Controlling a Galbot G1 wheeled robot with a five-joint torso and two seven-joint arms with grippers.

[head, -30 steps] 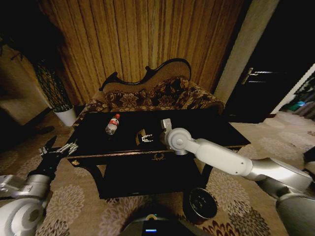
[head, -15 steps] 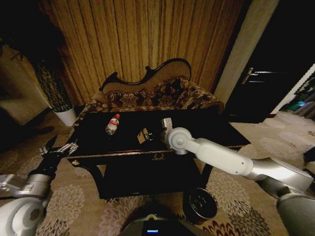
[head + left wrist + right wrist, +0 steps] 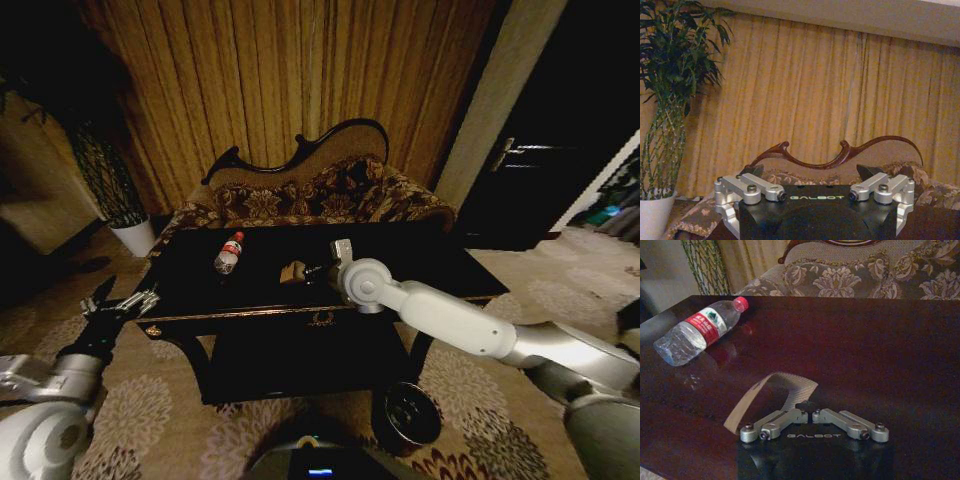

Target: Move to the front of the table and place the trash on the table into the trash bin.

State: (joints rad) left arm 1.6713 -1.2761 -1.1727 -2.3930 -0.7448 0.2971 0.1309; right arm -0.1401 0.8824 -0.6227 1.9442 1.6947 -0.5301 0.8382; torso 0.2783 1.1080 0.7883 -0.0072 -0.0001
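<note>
While the right arm reaches across the glossy black desk [image 3: 190, 290], the right gripper [image 3: 312, 271] sits over its middle with its fingers [image 3: 775, 421] shut beside a small brown cardboard piece [image 3: 293, 270], which in the right wrist view shows as a tan, flattened shape [image 3: 771, 397] on the dark surface. Near the cardboard on its left, a clear plastic bottle [image 3: 229, 253] with a red cap and label lies on its side on the desk. On the carpet by the desk's front right corner stands the round dark trash bin [image 3: 406, 414]. Right by the desk's front left corner, the left gripper [image 3: 118, 304] hangs over the carpet with its fingers [image 3: 731, 189] released and spread, facing a floral sofa [image 3: 330, 190], a potted plant [image 3: 662, 115] and golden curtains [image 3: 290, 80].
</note>
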